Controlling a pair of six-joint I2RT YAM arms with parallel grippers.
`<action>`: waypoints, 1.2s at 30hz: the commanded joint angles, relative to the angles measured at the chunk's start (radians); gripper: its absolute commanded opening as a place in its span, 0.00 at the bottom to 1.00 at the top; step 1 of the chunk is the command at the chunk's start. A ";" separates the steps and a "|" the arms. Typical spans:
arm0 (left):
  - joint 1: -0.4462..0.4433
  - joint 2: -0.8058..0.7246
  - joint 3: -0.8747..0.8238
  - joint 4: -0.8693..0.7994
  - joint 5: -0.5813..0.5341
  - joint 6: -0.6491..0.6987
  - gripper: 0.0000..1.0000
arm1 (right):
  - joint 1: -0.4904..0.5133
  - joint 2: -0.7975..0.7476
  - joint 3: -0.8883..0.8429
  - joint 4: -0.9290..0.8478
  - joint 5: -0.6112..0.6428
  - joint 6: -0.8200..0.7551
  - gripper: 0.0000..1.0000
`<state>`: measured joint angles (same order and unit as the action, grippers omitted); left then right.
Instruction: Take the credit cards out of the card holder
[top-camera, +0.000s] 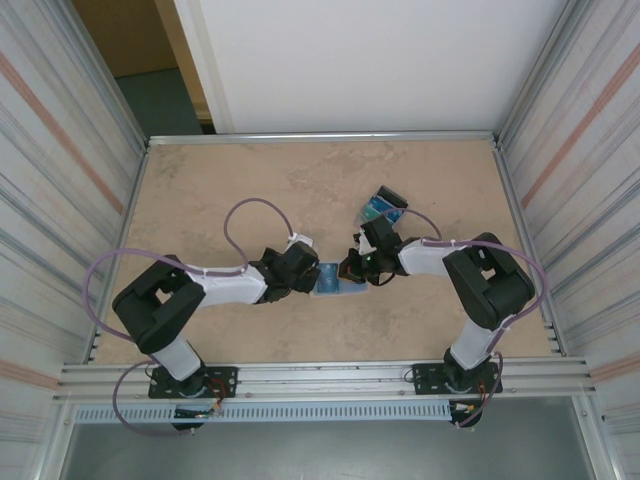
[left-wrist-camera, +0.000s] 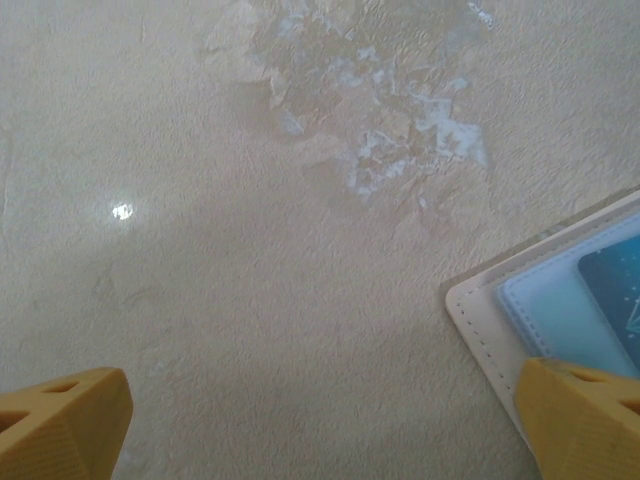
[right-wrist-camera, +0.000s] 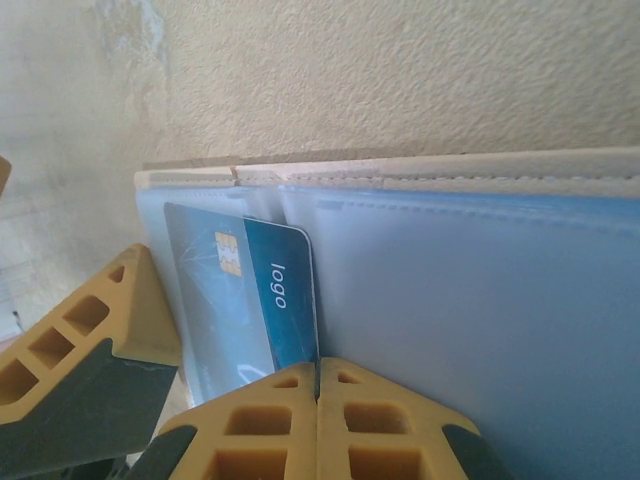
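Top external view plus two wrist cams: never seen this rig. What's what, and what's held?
The top external view looks down from above and behind two robot arms bolted at the near edge of a beige table. Each arm ends in a two-finger gripper with a camera on its wrist; those give the other two pictures. Between the grippers lies an open card holder, tan with pale blue pockets. The left gripper is open, one yellow finger over the holder's corner. The right gripper is shut, apparently pinching the edge of a dark blue credit card sticking out of a pocket. Further back lies a small tray of teal and blue cards.
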<state>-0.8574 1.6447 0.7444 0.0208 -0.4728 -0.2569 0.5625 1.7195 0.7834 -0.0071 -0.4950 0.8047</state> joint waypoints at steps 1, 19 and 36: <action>0.013 0.034 -0.001 0.022 -0.026 0.049 0.99 | -0.003 -0.027 0.017 -0.082 0.058 -0.036 0.00; 0.020 0.017 -0.007 0.055 0.001 0.101 0.99 | 0.000 -0.052 0.024 -0.076 0.110 -0.023 0.00; 0.012 -0.084 0.036 0.012 0.066 0.046 0.99 | 0.023 -0.157 -0.004 -0.110 0.143 0.028 0.13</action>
<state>-0.8448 1.5806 0.7506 0.0307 -0.4385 -0.1917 0.5747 1.5864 0.7883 -0.0891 -0.3725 0.8074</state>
